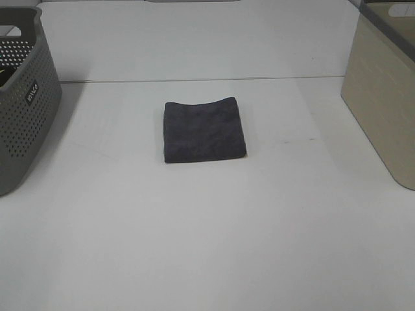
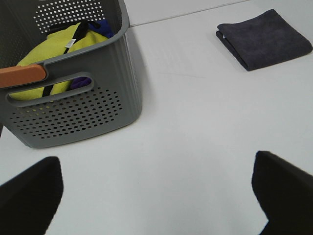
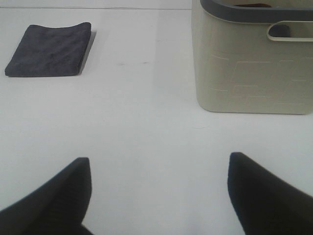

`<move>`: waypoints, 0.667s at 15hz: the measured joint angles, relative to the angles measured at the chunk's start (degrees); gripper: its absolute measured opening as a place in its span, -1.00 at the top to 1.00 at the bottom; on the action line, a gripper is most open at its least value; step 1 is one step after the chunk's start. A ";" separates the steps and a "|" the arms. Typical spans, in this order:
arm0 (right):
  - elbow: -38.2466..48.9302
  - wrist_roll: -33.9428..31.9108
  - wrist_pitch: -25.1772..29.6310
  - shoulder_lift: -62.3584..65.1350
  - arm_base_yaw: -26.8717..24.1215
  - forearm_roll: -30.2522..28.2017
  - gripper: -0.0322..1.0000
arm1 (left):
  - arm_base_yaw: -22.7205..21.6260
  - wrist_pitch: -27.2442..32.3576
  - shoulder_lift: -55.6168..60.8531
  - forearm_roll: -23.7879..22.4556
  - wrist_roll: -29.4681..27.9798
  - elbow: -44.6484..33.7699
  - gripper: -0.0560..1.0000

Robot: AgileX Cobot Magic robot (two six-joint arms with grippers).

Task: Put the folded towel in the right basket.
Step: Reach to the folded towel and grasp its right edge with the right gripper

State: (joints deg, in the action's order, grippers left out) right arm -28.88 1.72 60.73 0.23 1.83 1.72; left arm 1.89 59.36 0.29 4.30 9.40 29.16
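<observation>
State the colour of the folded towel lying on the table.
The towel is a plain dark purplish grey, seen best in the exterior high view.

Right basket (image 1: 379, 110) cropped at edge, interior unseen; left basket (image 1: 26, 116) cropped too.

a grey perforated basket (image 2: 73, 112) holding a yellow cloth (image 2: 49, 49) stands on the white table (image 1: 207, 246).

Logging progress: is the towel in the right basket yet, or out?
Out. The folded towel lies flat on the table, apart from the right basket.
</observation>
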 joint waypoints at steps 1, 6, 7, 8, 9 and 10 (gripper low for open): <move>0.00 0.00 0.00 0.00 0.00 0.00 -0.46 | 0.00 0.00 0.00 0.00 0.00 0.00 -0.97; 0.00 0.00 0.00 0.00 0.00 0.00 -0.46 | 0.00 0.00 0.00 0.00 0.00 0.00 -0.97; 0.00 0.00 0.00 0.00 0.00 0.00 -0.46 | 0.00 0.00 0.00 0.00 0.00 0.00 -0.97; 0.00 0.00 0.00 0.00 0.00 0.00 -0.46 | 0.00 0.00 0.00 0.00 0.00 0.00 -0.97; 0.00 0.00 0.00 0.00 0.00 0.00 -0.46 | 0.00 0.00 0.00 0.00 0.00 0.00 -0.97; 0.00 0.00 0.00 0.00 0.00 0.00 -0.46 | 0.00 0.00 0.00 0.00 0.00 0.00 -0.97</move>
State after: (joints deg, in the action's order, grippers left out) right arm -28.88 1.72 60.73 0.23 1.83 1.72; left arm 1.89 59.36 0.29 4.30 9.40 29.16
